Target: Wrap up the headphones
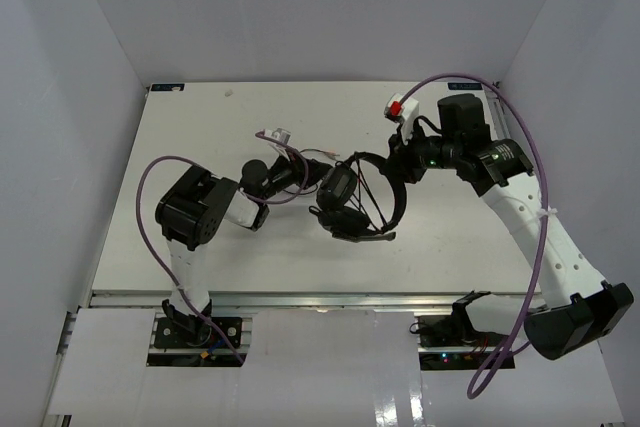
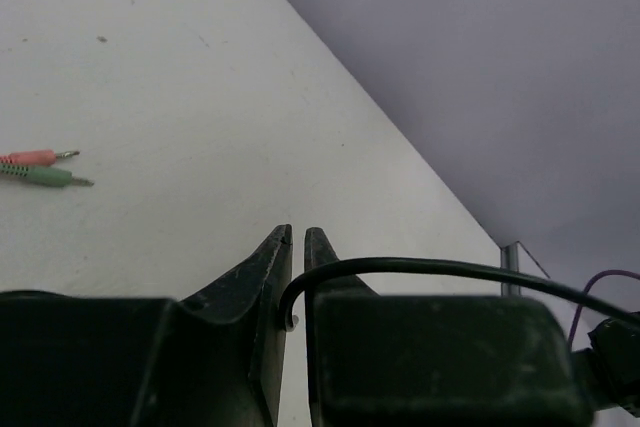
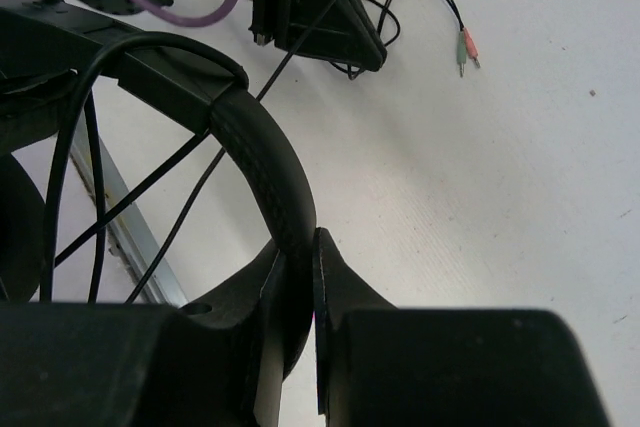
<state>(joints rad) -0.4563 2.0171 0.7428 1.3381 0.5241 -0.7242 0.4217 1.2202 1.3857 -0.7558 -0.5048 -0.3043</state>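
Right gripper is clenched on the padded headband of the black headphones, which are near the middle of the white table, between the 2 grippers. Left gripper has its jaws nearly together, with the thin black cord entering the narrow gap; whether the cord is pinched cannot be told. 2 plugs, 1 pink and 1 green, lie on the table beyond the left gripper, apart from it.

White table between pale grey walls
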